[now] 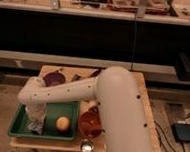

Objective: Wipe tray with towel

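Down at the lower left of the frame, the robot's gripper (36, 120) reaches into the left end of the green tray (71, 107), directly over a pale towel (33, 128) lying on the tray floor; whether it grips the cloth cannot be told. A round orange object (62, 123) sits in the tray just right of the towel. Beside the tray's right edge rests a brown bowl (90, 124), with a purple dish (54, 79) behind the tray on the wooden table (143, 95). The white arm (117, 107) fills mid-frame.
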Motion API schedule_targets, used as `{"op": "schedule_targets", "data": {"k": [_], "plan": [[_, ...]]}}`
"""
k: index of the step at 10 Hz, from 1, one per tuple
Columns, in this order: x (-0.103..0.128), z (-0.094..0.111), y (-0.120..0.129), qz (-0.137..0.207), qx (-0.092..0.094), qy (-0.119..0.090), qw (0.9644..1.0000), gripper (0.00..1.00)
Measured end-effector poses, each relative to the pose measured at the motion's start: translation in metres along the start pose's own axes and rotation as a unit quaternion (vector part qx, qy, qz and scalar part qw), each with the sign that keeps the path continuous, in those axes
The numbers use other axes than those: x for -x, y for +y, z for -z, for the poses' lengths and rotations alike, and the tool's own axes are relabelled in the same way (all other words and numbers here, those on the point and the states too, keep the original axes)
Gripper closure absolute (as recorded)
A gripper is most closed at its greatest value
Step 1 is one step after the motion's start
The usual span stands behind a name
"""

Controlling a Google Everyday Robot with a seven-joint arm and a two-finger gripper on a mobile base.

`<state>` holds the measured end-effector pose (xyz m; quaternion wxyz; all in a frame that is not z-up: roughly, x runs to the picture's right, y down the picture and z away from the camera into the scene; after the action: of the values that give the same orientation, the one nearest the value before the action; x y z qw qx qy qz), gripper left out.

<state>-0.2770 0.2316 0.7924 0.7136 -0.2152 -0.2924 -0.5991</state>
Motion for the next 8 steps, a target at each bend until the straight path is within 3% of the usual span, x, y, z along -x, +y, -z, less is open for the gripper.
{"op": "schedule_targets", "data": {"k": [2, 4, 8], "plan": [[-0.009, 0.012, 0.035, -0.043, -0.003, 0.017, 0.9989, 1.00], [-0.027, 0.016, 0.049, -0.064, -0.004, 0.023, 0.9976, 1.00], [-0.084, 0.007, 0.025, -0.069, 0.006, 0.016, 0.9974, 1.00]]}}
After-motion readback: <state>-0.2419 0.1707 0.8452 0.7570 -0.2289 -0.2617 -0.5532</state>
